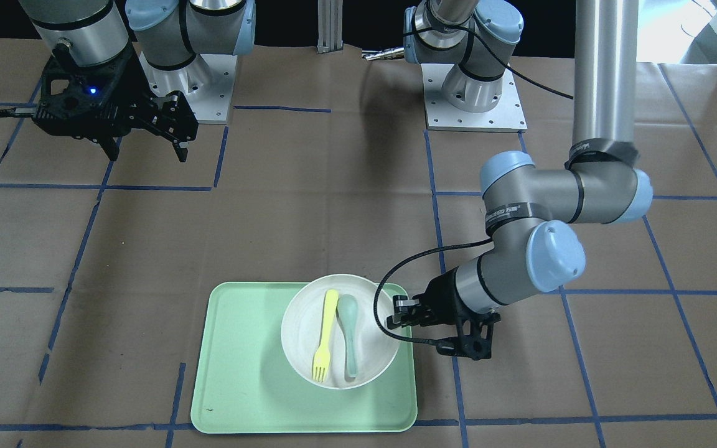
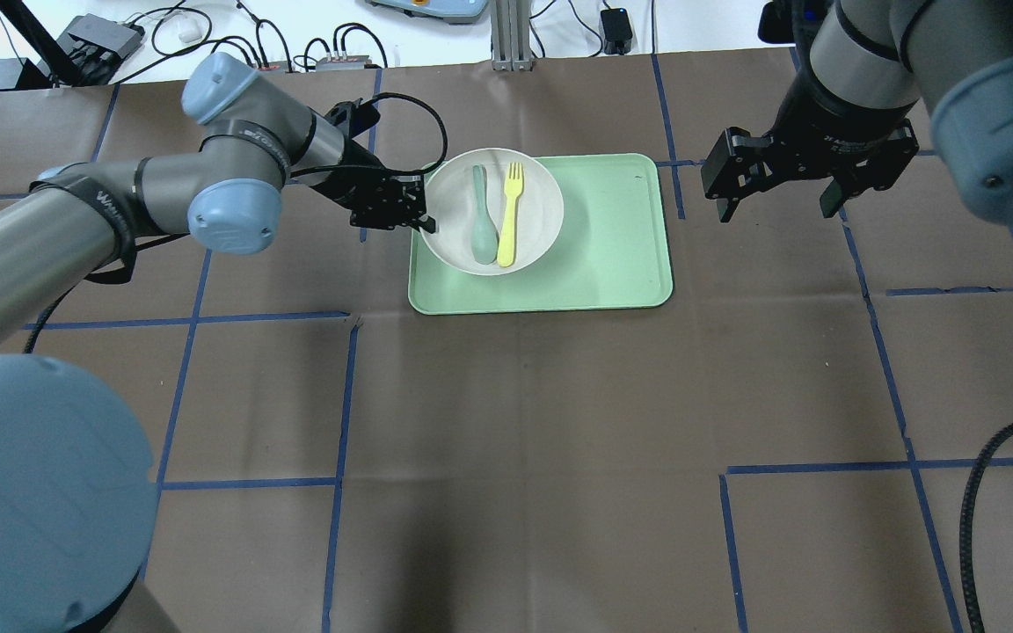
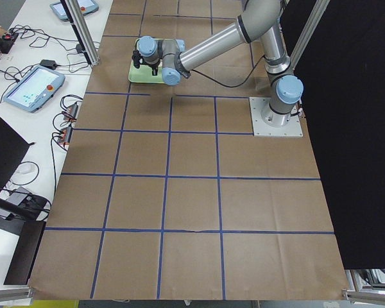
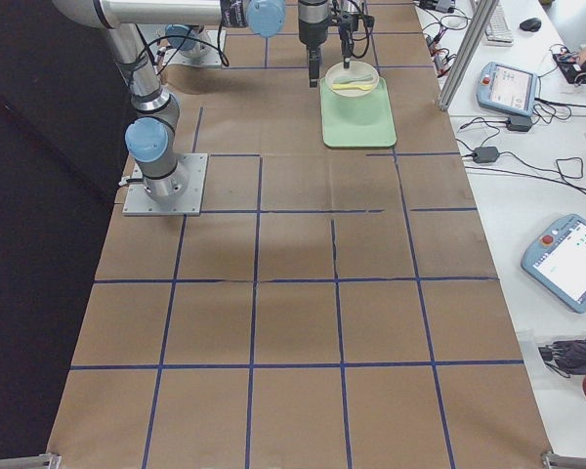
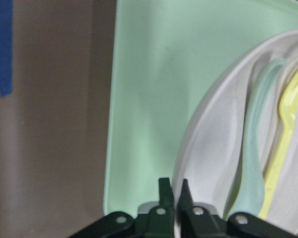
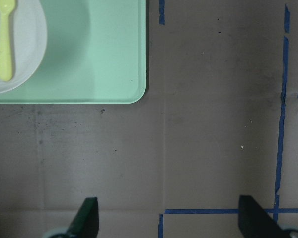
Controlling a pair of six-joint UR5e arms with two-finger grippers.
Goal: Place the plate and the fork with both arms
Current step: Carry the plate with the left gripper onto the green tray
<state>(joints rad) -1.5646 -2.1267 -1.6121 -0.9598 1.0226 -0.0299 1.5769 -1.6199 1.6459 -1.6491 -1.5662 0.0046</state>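
Note:
The off-white plate (image 1: 302, 336) is over the near-left part of the mint-green tray (image 1: 240, 373), with the yellow fork (image 1: 326, 336) and a grey-green spoon (image 1: 349, 336) lying side by side in it. My left gripper (image 1: 393, 314) is shut on the plate's rim. The left wrist view shows its fingertips (image 5: 164, 191) pinching the rim of the plate (image 5: 203, 158) beside the spoon. My right gripper (image 2: 775, 211) is open and empty, above the table to the right of the tray (image 2: 612, 255). The right wrist view shows the gripper (image 6: 169, 218) apart from the fork (image 6: 6, 39).
The table is covered in brown paper with blue tape lines. The two arm bases (image 1: 473, 93) stand at the robot's side of the table. Cables and teach pendants (image 4: 508, 88) lie beyond the table's far edge.

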